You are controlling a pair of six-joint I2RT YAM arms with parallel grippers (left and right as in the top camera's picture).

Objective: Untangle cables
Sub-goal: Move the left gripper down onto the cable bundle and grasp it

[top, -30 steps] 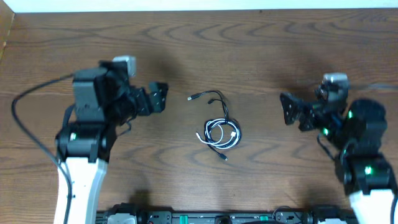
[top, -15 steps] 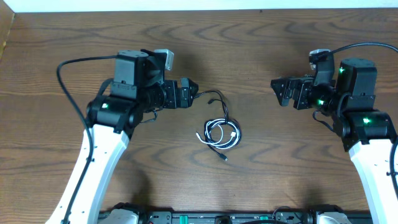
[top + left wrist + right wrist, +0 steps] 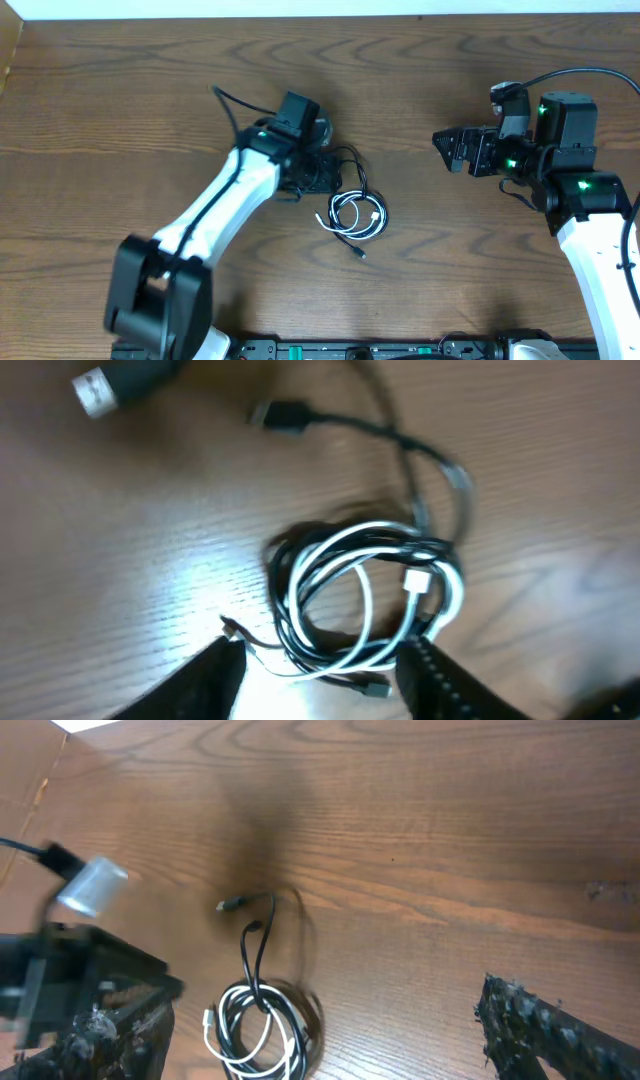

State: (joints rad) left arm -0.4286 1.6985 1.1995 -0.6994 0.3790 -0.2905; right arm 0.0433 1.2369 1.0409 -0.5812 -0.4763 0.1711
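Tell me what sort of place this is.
Likely a robot test bench: a wooden table, a left arm and right arm reaching over it, and tangled cords between them.

Table (image 3: 120, 90): dark brown wood with bold wavy grain, filling nearly every view. White strip (image 3: 300, 8): along the top edge, overhead view. Tan panel (image 3: 8, 50): upper left corner, beyond the table's edge. Glare (image 3: 190, 585): pale sheen on the wood, lower left, left wrist view.

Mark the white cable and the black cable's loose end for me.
white cable (image 3: 418, 582), left wrist view, on its white plug.
black cable (image 3: 280, 415), left wrist view, on its free plug.
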